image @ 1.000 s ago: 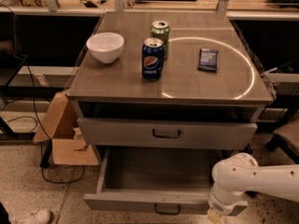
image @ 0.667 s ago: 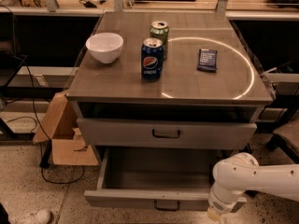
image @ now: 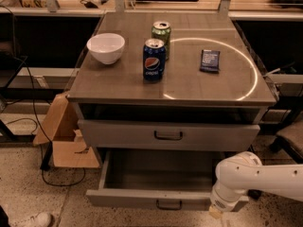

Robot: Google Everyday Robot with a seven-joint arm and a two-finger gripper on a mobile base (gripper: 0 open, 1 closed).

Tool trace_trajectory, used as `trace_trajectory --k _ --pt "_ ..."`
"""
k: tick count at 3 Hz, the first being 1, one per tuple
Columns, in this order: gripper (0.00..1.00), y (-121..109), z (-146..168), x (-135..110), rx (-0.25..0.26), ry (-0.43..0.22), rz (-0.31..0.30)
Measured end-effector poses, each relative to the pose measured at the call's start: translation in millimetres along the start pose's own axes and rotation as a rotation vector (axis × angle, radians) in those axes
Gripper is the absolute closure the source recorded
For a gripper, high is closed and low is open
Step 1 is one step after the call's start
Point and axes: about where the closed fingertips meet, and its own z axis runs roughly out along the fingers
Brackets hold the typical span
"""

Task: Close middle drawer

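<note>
Lab with speckled floor; grey metal desk (image: pixel 118 86) at centre. On top: white bowl (image: pixel 106 47) at 10 o'clock, Pepsi can (image: pixel 154 59) at centre, green can (image: pixel 161 33) just behind it, dark snack packet (image: pixel 209 60) at 2 o'clock. Cardboard box (image: pixel 66 141) at 9 o'clock beside desk. Middle drawer (image: pixel 142 198) stood pulled well out at 6 o'clock. Tool (image: pixel 215 213) on white arm (image: pixel 255 176) sat at 5 o'clock, by right end of drawer front; contact unclear, released or clenched could not be told. Judged: closing not done, full inward push left.
</note>
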Motion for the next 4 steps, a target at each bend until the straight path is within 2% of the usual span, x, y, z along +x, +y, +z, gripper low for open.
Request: trace_trajectory --k 1,2,3,4 --pt "1.00 1 0 0 0.000 0.000 0.000" --pt "1.00 -15 -21 -35 0.045 -0.068 -0.036" --pt "1.00 -15 -21 -35 0.045 -0.068 -0.036" --pt "1.00 -16 -6 -9 0.022 -0.022 0.013"
